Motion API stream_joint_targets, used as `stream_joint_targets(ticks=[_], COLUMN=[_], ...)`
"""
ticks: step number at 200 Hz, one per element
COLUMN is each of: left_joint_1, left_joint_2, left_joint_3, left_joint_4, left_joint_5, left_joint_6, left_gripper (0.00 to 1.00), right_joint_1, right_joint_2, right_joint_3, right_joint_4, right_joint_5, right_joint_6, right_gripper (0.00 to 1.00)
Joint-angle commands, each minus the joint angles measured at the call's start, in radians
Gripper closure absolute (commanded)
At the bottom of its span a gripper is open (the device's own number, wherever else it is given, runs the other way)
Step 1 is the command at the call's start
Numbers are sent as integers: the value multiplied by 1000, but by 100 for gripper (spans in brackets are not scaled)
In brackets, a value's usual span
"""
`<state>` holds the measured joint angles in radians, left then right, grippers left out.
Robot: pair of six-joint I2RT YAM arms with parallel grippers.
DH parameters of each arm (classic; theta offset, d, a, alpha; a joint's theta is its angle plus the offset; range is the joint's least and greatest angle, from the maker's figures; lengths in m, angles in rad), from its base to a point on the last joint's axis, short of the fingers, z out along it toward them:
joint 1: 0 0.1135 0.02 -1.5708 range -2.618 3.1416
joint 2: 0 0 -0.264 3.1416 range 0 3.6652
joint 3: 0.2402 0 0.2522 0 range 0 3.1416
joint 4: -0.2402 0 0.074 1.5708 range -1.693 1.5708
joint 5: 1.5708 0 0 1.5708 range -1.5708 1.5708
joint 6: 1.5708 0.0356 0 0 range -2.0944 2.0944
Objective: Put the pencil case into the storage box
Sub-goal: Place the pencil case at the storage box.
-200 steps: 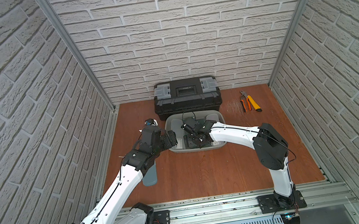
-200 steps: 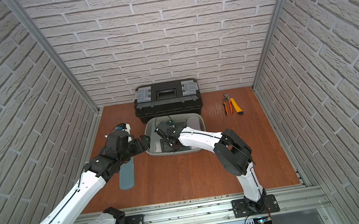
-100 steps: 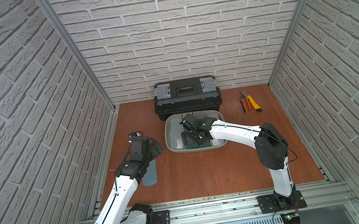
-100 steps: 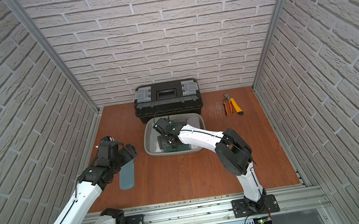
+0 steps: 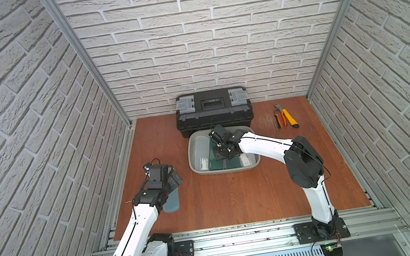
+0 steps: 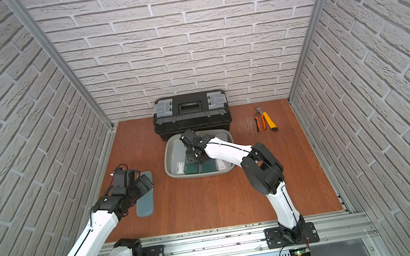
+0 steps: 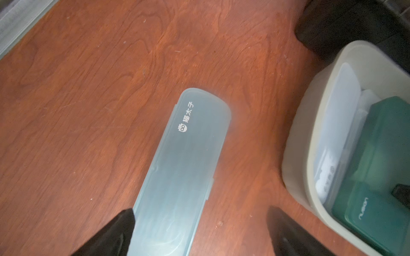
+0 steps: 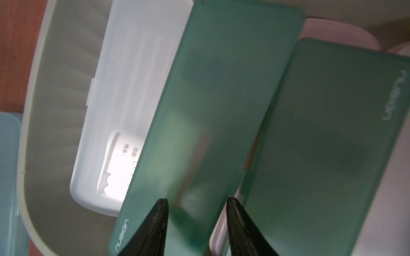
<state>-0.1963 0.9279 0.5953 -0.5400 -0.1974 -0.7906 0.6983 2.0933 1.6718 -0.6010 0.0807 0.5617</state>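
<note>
Beside the storage box [image 7: 297, 159], on the table [image 7: 88, 88]: our pencil case [image 7: 184, 166].
Only the left wrist view shows us its white logo. It lies flat, long axis front to back. Left gripper [image 7: 200, 211] spread wide over it; right gripper [image 8: 196, 200] closing above a green case [image 8: 199, 110] in the box.

Blue translucent pencil case [image 7: 182, 172] flat beside grey-green storage box [image 7: 299, 155], seemingly apart.

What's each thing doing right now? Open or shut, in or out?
storage box, no lid, several cases inside
blue pencil case, closed, flat on table outside the box
toolbox, lid shut
pliers, lying on table
left gripper, open, above blue pencil case
right gripper, partly open and closing, inside storage box
</note>
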Motion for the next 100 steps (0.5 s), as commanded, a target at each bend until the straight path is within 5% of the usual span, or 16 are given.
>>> stream_joint_targets(ticks=[1,67,100], left_joint_1=[6,6,5], left_joint_2=[25,35,35], left_joint_3=[-15,-44,-54], left_joint_4=[4,3,12], left_joint_5=[-22,-12,-11], left_joint_6=[-6,-7,-15], left_gripper=[2,2,1], right_joint_1=[6,6,22], right_joint_2=[16,-57,-31], right_joint_3=[16,50,156], right_joint_4=[14,-54,-163], right_joint_5=[-24,86,188], right_joint_6=[-24,-91,-104], right_gripper=[55,52,21])
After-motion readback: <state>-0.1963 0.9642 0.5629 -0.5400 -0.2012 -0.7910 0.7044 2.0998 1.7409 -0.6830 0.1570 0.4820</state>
